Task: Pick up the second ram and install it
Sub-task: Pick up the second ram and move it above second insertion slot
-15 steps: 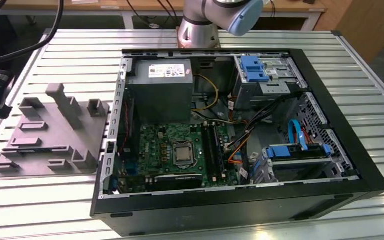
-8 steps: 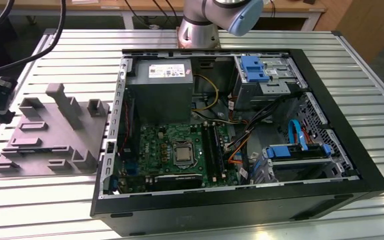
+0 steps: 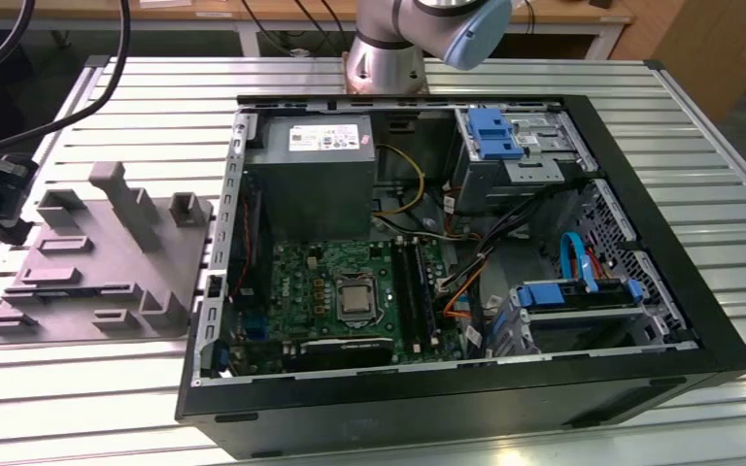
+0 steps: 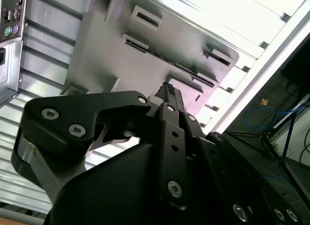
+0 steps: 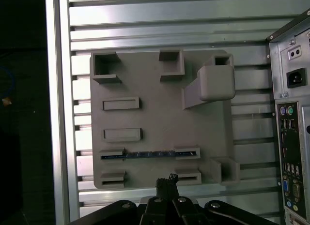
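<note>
1. The second ram [image 5: 150, 155] stands on edge in the grey holder tray [image 5: 155, 104]. It is caught between two raised end blocks, so we see it as a thin bluish strip. The tray lies on the slatted table [image 3: 88, 388] at the exterior view's left, just beside the open computer case [image 3: 684, 291].
2. We judge the stick to be light and stiff but fragile. It is a bare board with small chips and a contact edge that should not be squeezed or scraped.
3. The sensible hold, in our view, is across the two flat faces near the middle of the upper long edge. That keeps it level and clear of the end blocks.
4. The gripper [image 5: 167, 178] looks clenched on nothing, its tips pressed together. It hangs over the tray's near margin, close to the stick but apart from it.
5. The arm [image 3: 399, 49] rises at the upper middle of the exterior view. Its wrist reaches to the far left edge there and points down at the tray.
</note>
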{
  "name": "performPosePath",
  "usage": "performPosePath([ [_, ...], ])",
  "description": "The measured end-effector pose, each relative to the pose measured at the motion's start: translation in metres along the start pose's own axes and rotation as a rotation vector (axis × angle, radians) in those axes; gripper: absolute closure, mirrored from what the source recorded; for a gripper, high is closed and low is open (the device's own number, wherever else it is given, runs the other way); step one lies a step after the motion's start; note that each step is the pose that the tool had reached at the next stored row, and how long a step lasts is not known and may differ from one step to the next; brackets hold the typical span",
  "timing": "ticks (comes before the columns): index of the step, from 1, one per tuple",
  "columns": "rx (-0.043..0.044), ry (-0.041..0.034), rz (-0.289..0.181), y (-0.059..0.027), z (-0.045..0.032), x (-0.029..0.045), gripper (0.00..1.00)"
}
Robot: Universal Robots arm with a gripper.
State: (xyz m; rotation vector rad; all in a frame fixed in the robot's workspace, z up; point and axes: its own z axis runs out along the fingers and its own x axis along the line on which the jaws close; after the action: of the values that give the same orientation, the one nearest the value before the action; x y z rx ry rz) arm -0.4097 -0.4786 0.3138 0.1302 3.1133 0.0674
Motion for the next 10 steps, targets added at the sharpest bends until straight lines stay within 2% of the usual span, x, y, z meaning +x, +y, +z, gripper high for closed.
performPosePath([
  [10, 0.0, 0.0, 0.0, 0.0, 0.0001, 0.0, 0.9],
])
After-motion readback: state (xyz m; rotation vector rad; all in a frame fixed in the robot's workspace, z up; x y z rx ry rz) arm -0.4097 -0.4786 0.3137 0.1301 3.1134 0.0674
